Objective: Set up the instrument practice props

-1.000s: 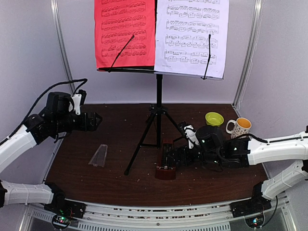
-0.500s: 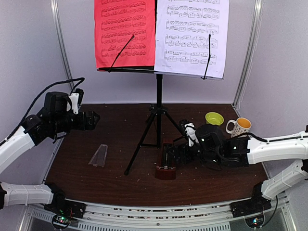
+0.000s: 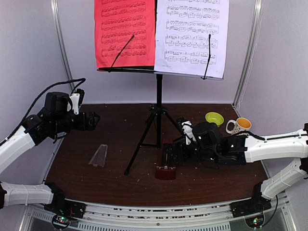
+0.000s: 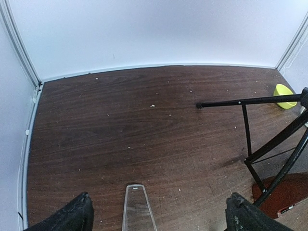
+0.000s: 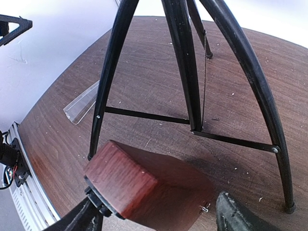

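Seemingly metronome (image 5: 144,185) sits inside right gripper (image 5: 161,214)

walls (image 3: 279,57): plain white | corner posts (image 3: 249,53): pale metal | tabletop (image 3: 120,125): dark wood, speckled

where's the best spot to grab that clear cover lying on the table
Probably pinch the clear cover across its two long sides, around mid-length, coming straight down from above. It lies flat, long and tapered, and the open left gripper is nearest.
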